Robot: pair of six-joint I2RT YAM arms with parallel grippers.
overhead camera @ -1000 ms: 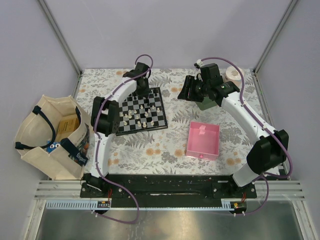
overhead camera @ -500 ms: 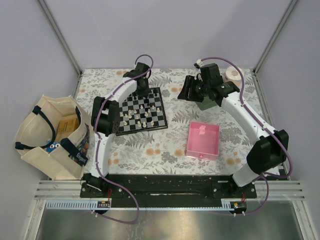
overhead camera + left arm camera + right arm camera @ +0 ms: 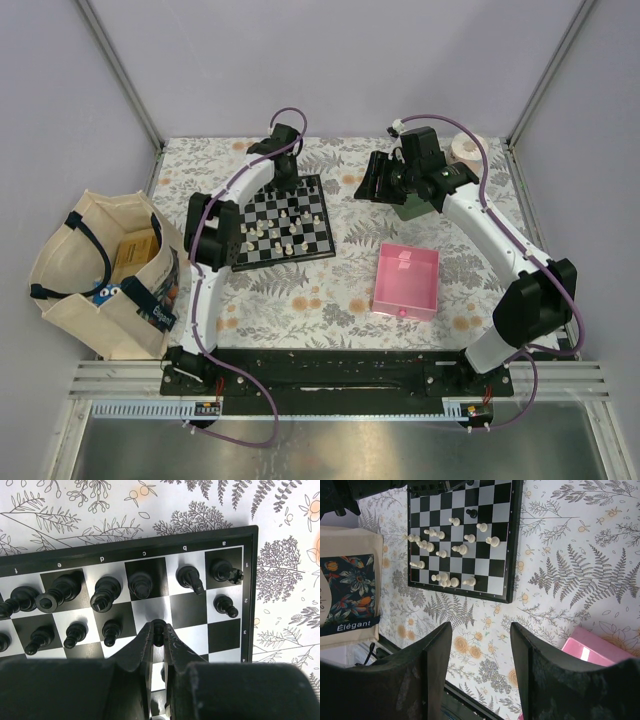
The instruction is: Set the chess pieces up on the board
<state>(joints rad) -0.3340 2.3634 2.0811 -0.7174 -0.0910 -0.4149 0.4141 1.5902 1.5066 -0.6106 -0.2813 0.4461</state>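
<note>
Had black pieces (image 3: 140,584) nearly ranked, pinched one in left gripper (image 3: 157,630) (held right gripper (image 3: 480,630) agape, empty), with whites (image 3: 460,549) scattered.

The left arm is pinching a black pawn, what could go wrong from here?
The left fingers pinch the black pawn only at their tips, so it may slip or tip on release. The neighbouring pawn and the back-row piece stand close; a sideways or forward move could topple them.
</note>
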